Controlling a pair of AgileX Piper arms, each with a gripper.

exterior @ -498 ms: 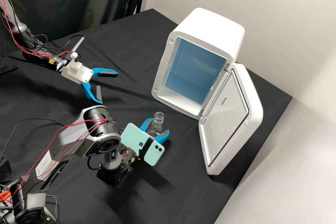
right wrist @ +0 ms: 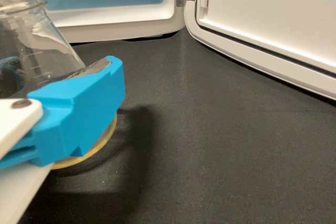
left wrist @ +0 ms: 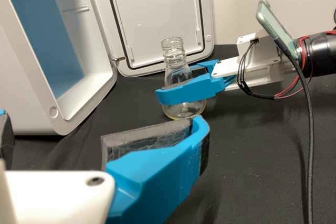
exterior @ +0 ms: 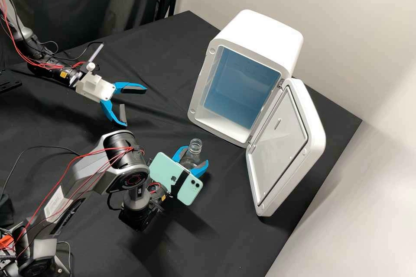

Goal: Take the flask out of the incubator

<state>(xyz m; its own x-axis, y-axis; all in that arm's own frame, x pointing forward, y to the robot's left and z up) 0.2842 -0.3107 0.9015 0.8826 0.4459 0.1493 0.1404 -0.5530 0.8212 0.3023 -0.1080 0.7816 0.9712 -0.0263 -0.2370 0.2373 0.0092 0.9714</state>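
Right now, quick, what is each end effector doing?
Left end effector: open, holding nothing.
Right end effector: closed on the flask.

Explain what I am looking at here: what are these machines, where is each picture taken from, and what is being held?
Two robot arms work at a black bench. The high view looks down from a fixed camera; the other two come from cameras on the arms' wrists. On the bench stands a white incubator, blue inside, its door swung open. The right gripper, on the nearer arm, is shut on a clear flask outside the incubator, down at the bench. The left gripper, farther back, is open and empty.
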